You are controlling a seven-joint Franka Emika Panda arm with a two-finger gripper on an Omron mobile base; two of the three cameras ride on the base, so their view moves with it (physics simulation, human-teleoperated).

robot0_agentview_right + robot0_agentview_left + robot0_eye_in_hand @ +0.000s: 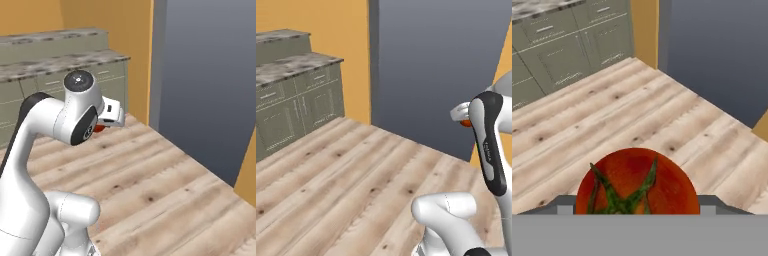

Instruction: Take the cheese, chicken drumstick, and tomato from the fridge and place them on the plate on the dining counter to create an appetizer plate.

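Observation:
A red tomato (637, 182) with a green stem star sits between my fingertips at the bottom of the hand view. My gripper (637, 206) is shut on it and carries it above the wooden floor. From the left base view the gripper (460, 115) hangs at mid right, with a sliver of the tomato (466, 123) under it. The right base view has the gripper (112, 117) behind the arm's elbow, with a red edge of the tomato (100, 128) below it. The fridge (441, 70) is a tall dark grey slab ahead.
Olive-green cabinets with a mottled marble top (291, 67) stand along the orange wall at the left, stepped in two heights. Light wooden floor (356, 175) spreads between them and the fridge (210, 90). An orange wall strip (644, 30) separates the cabinets and the fridge.

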